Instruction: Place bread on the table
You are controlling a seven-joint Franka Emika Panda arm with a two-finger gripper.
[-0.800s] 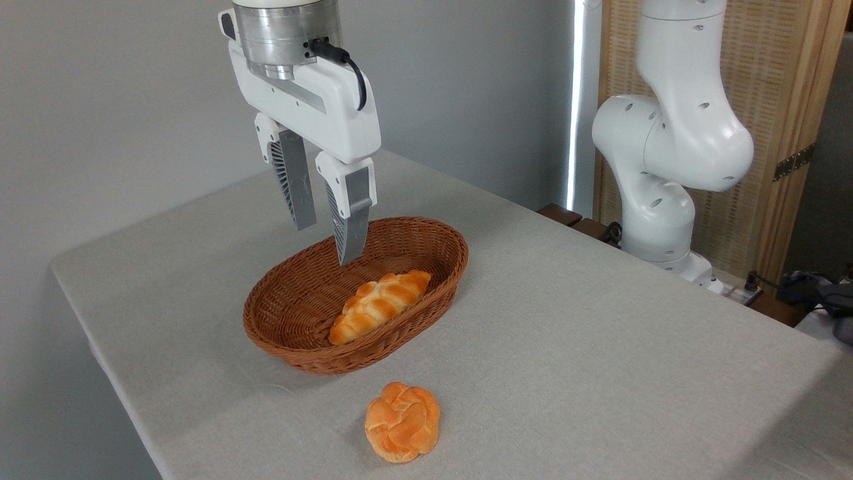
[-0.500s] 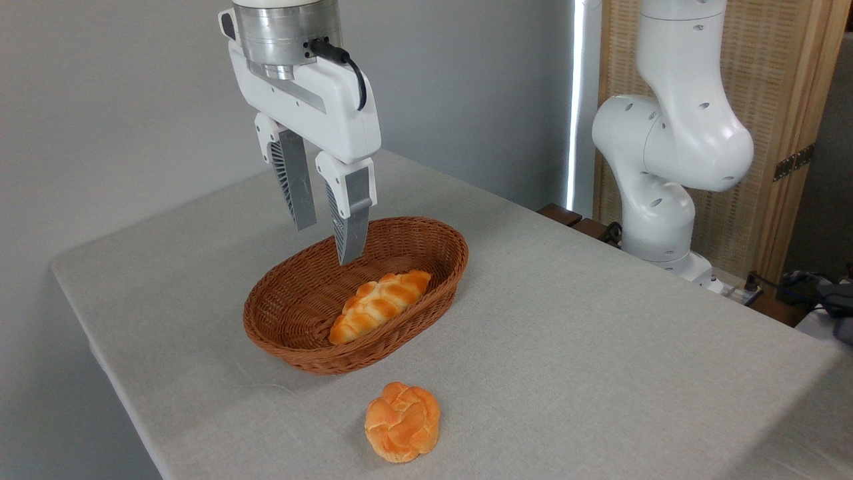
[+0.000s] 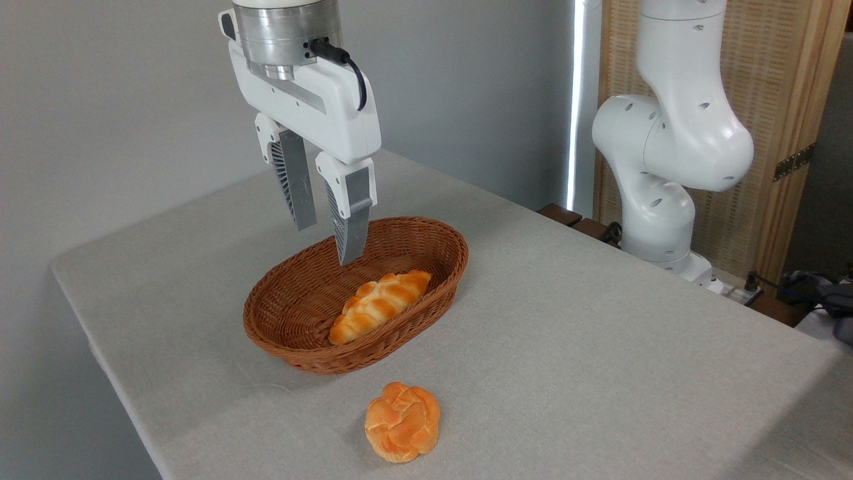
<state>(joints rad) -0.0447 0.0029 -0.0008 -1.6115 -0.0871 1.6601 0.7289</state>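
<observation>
1. Your landmark is the basket (image 3: 293, 313), an oval brown wicker one standing on the grey-beige tabletop (image 3: 600, 347), towards its left half.
2. The bread (image 3: 380, 305) you are after lies inside the basket, along its right-hand wall. It is a long braided loaf, golden-orange with paler creases. One tapered end points to the basket's far right rim and the other to its near rim.
3. The loaf rests on the basket floor and leans against the inner wall; nothing is gripping it.
4. Your hand (image 3: 328, 241) hangs above the basket's far left part, pointing down and tilted a little. It holds nothing.
5. Its two grey ribbed fingers (image 3: 351, 230) stand fully open, with clear space between them. The gap looks narrower than the loaf is long.
6. The nearer fingertip shows in front of the basket's far rim; you cannot tell from this view whether it sits above the rim or just inside it. Neither finger touches the loaf, which lies to the right of and nearer than the fingertips.
7. A small round knotted bun (image 3: 402, 422) sits on the tabletop just in front of the basket, clear of its near rim.
8. The white arm base (image 3: 666, 200) stands well to the right of the basket, beyond the tabletop's far edge.
</observation>
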